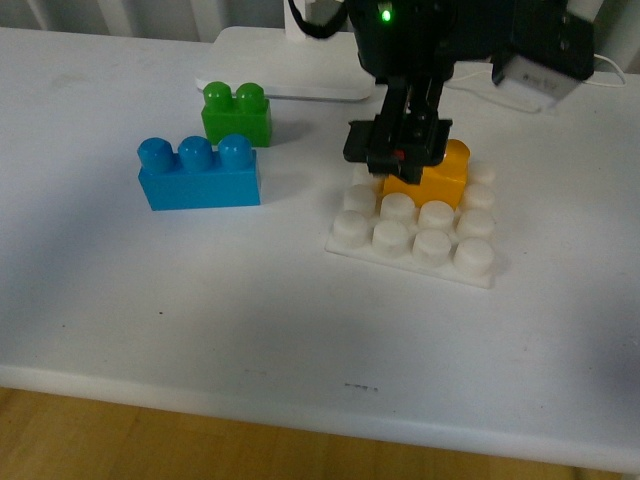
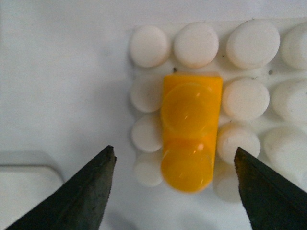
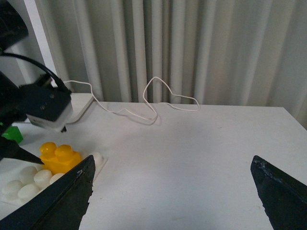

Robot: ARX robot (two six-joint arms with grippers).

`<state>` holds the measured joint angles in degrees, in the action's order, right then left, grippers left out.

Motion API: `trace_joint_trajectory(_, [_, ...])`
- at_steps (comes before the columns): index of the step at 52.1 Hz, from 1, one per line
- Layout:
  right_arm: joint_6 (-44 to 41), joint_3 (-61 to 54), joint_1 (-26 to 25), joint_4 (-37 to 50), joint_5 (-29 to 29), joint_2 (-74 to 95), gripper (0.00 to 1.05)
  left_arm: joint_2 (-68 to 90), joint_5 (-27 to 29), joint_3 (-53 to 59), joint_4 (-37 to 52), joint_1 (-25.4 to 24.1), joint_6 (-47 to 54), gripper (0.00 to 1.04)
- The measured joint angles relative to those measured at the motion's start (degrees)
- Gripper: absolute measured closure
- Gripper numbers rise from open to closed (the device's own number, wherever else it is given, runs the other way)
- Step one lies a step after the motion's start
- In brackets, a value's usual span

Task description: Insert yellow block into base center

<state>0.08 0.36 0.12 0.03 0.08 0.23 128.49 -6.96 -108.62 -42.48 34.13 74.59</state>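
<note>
While the yellow block (image 2: 189, 136) is sitting on the base (image 1: 410, 235), the left gripper (image 2: 175, 191) is hovering released above; pressing down appears next.

The yellow block (image 1: 440, 175) sits on the base (image 1: 412, 252), two bricks lying left.

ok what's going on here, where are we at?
The left claw is open right above the yellow block, its fingers apart on either side and not touching it. The block sits on the base among the studs, looking roughly central in the grid; whether it is fully pressed down can't be told. The right claw is open over bare table off to the side, holding nothing. The blue brick and green brick stand apart to the base's left.
</note>
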Motion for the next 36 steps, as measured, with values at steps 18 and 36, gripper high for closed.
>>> trace_joint_trajectory(18, [0.0, 0.0, 0.0, 0.0, 0.0, 0.0, 0.09, -24.13, 5.35, 23.37, 22.27, -0.7, 0.24, 0.06])
trace_joint_trajectory(36, [0.0, 0.0, 0.0, 0.0, 0.0, 0.0, 0.09, -54.8, 16.72, 60.65, 56.61, -4.42, -8.59, 0.06])
